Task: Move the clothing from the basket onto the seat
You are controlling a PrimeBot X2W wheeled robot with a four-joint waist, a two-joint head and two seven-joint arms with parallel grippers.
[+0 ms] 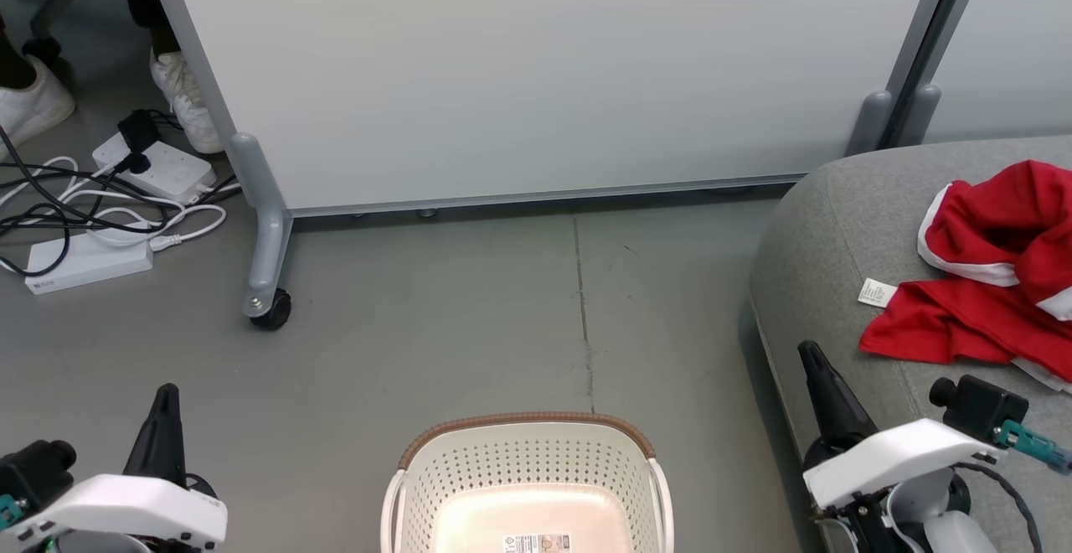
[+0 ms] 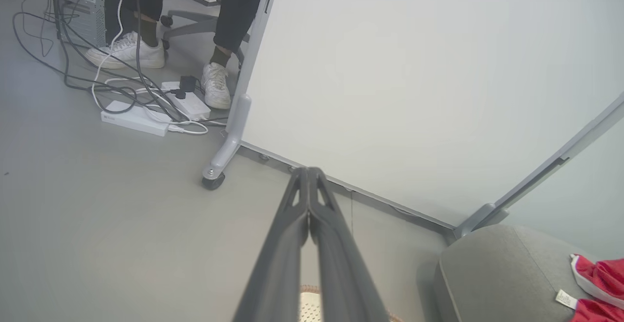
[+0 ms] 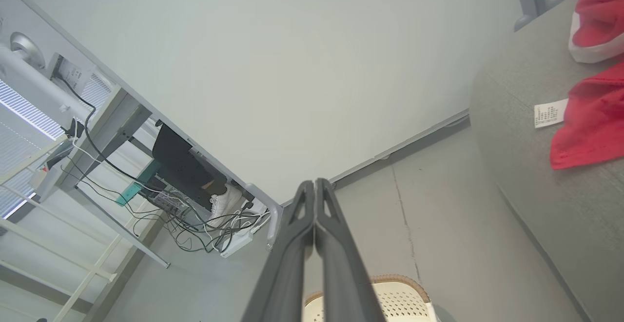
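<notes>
The clothing (image 1: 997, 285) lies on the seat (image 1: 829, 226), apart from the basket (image 1: 519, 461); we judge the transfer done. Our left gripper (image 1: 167, 392) and right gripper (image 1: 807, 350), both pinched together on nothing, need only park.

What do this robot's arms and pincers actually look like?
The left gripper and right gripper each have two long, dark grey tapering jaws with triangular cut-outs near the tips. Behind them sit glossy white wrist shells, a black cylindrical knob and a teal connector; a dark cable loops beside the right one.
</notes>
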